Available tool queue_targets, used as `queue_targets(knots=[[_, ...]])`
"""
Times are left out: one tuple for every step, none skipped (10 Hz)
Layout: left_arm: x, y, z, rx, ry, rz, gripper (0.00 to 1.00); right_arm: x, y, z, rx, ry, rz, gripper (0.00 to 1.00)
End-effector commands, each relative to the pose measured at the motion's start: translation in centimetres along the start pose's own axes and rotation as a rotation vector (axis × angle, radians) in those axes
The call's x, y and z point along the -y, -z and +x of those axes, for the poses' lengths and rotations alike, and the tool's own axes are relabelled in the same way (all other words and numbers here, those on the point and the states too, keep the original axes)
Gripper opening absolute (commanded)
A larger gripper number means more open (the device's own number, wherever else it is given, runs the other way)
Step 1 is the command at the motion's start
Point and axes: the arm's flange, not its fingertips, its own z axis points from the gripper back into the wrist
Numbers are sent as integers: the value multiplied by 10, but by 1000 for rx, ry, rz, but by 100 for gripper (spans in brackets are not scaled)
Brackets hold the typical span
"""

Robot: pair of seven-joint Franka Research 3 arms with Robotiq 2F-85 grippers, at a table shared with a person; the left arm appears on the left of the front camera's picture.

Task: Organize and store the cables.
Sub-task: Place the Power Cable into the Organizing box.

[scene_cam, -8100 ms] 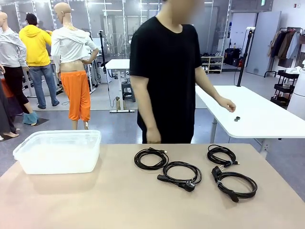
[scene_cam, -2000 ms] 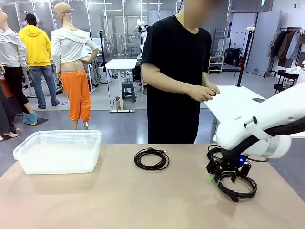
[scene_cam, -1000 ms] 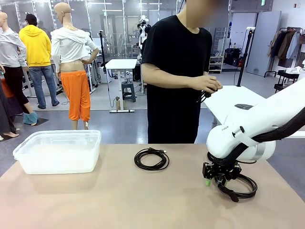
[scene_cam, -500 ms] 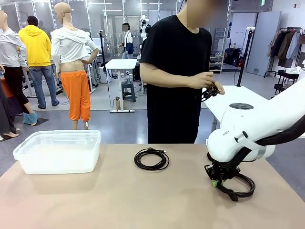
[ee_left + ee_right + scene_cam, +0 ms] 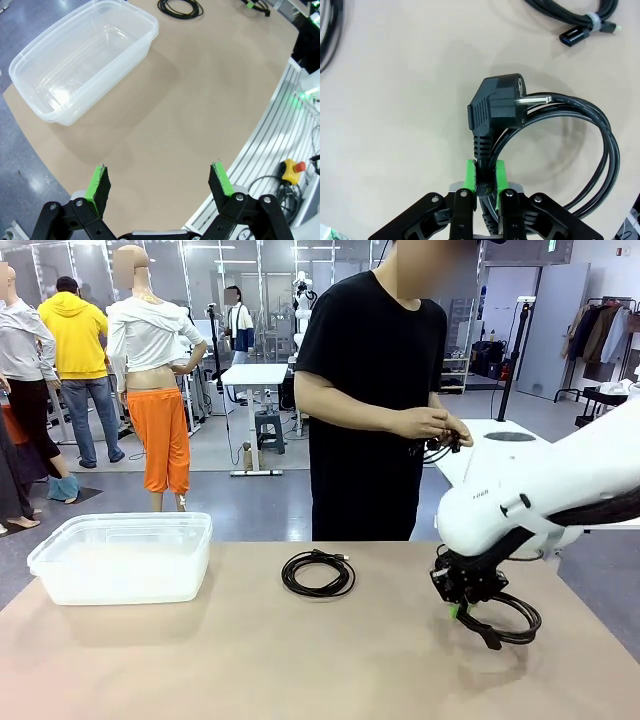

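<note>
Since the first frame the white right arm has swung in over the right side of the tan table, and the person across it now holds a black cord in both hands. A clear tub stands at the left. One loose coil lies at the table's middle. The right gripper is clamped on the cord just below the plug of a second coil at the right. The left gripper hangs wide apart, holding nothing, above the table near the tub.
</note>
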Motion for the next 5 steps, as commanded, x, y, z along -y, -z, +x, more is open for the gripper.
queue_targets(knots=[[0,0,0,11,5,-7,100,-34,-33,-4,-15,57,7,4],[0,0,0,11,5,-7,100,-57,-40,-4,-6,57,24,4],[0,0,0,11,5,-7,100,-86,-43,-3,-7,19,37,4],[0,0,0,11,5,-7,100,-122,-39,1,-30,-21,14,4],[0,0,0,11,5,-7,100,-151,-33,4,-40,-70,-6,4]])
